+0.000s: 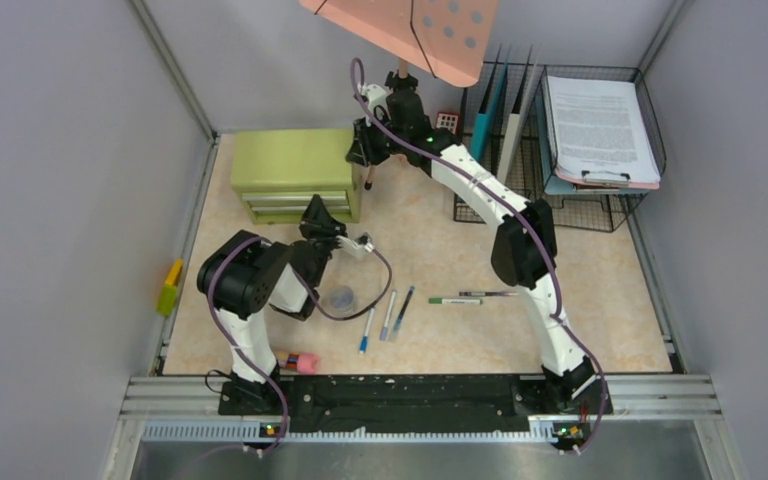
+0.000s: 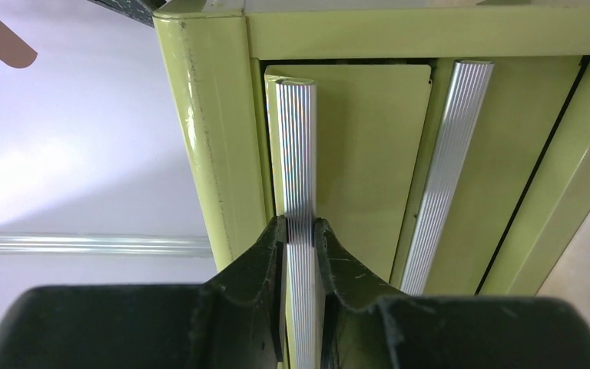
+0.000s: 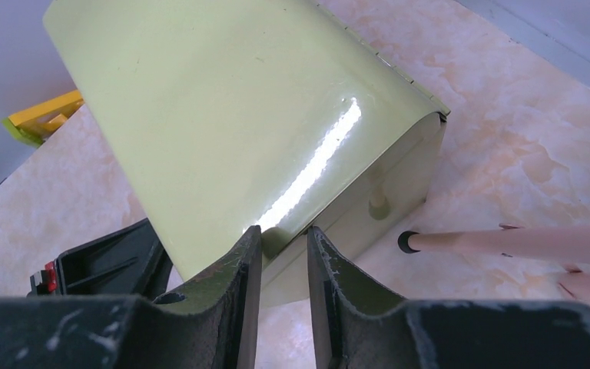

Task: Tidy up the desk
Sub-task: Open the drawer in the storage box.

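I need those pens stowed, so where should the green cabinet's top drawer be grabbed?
By the ribbed silver handle along the top drawer front, approached head-on from the green cabinet front. It is a thin strip standing proud of the flat face, so jaws fit either side, as the left gripper shows.

My gripper [image 3: 283,237] is sitting at the edge of the glossy green cabinet [image 3: 238,115], jaws standing narrowly apart; contact unclear. The cabinet is resting on the desk [image 3: 507,138]. A pink lamp leg with a black tip is standing just right of it. A yellow piece [image 3: 42,115] is showing far left.
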Tool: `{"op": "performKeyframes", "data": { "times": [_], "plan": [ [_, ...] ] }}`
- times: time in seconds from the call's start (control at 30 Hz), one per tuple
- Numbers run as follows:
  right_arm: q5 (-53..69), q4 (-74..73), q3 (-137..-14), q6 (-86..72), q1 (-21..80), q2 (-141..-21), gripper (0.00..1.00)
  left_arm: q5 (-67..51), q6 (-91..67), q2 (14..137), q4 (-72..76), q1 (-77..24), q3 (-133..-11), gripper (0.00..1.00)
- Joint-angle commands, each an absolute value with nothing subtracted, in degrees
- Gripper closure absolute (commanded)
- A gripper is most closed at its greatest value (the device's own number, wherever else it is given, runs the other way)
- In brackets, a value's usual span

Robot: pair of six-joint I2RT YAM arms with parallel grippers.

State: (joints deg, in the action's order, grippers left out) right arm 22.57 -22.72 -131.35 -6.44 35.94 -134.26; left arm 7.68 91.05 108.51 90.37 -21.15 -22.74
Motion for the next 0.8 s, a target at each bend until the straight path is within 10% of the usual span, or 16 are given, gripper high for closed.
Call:
{"op": "performKeyframes", "data": {
  "times": [0.0,0.77],
  "plan": [
    [18.5,-32.6,-130.6,-3.8,36.5,-138.3,0.76,11.5,88.8,108.0,92.7,-21.2,-20.5,1.00],
    [18.6,-33.9,-132.1,-3.5,36.6,-137.8,0.79,19.1,88.1,99.5,90.3,-26.8,-12.4,1.00]
  ]
}}
